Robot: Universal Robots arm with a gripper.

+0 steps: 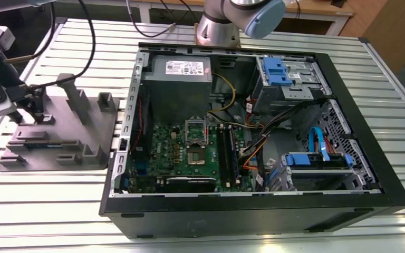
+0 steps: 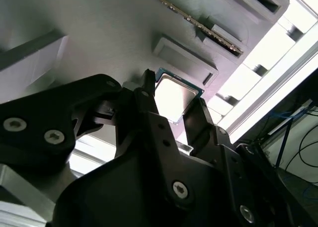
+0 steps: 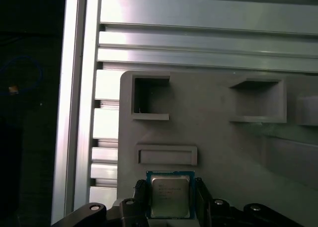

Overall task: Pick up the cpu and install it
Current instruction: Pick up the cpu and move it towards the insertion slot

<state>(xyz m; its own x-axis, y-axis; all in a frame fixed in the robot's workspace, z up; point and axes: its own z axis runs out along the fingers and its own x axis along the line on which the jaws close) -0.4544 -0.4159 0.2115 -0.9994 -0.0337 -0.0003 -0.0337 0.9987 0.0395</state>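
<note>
The cpu [image 3: 170, 196] has a silver-grey top with a thin blue-green border, as seen in both wrist views. The gripper [image 3: 170, 199] is black with small silver screws. The holder tray [image 1: 69, 139] is plain grey. The table [image 1: 48, 200] is pale silver with a pattern of long ribs. The computer case [image 1: 259, 216] is black. Inside it, the motherboard [image 1: 164, 145] is green and the drive brackets [image 1: 276, 71] are blue.

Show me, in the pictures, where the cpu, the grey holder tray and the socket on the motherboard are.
cpu [image 3: 170, 197]: first wrist view, middle of its metal top.
grey holder tray [image 3: 213, 137]: first wrist view, bare flat surface.
socket [image 1: 198, 153]: exterior view, its dark middle.
</note>
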